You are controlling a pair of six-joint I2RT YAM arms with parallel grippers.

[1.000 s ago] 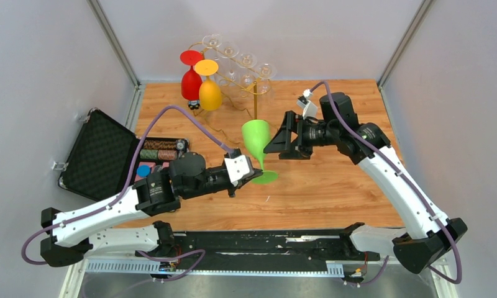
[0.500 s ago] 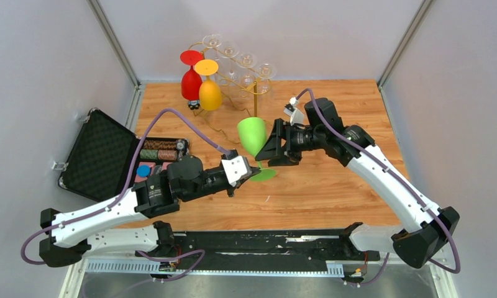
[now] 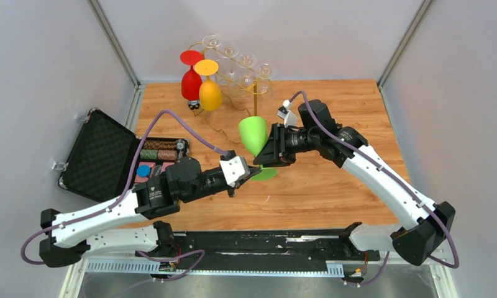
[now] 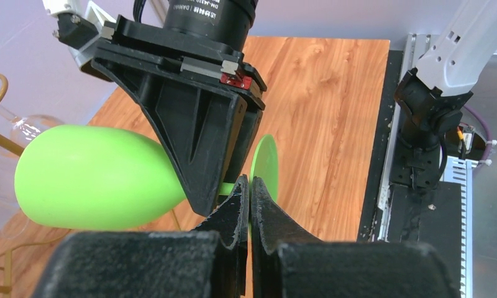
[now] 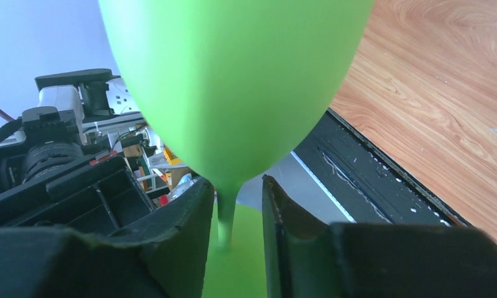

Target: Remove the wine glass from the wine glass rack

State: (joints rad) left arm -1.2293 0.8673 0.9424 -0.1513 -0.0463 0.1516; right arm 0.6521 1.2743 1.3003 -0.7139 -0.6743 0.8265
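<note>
Left gripper (image 4: 249,186): clamped tight on the thin foot of the green wine glass (image 4: 91,177).
Right gripper (image 5: 237,192): jaws apart, one on either side of the glass's stem just under the bowl, with a sliver of gap on each side.
Green wine glass: off the rack, tipped over, bowl toward the back, foot toward the arms, between both grippers.
Wine glass rack (image 3: 255,105): at the back of the table (image 3: 333,192), just behind the bowl; clear glasses (image 3: 246,60) hanging from it.
Red glass (image 3: 191,84), yellow glass (image 3: 210,94): foot up, at the rack's left.
Open black case (image 3: 97,155): at the left edge.
</note>
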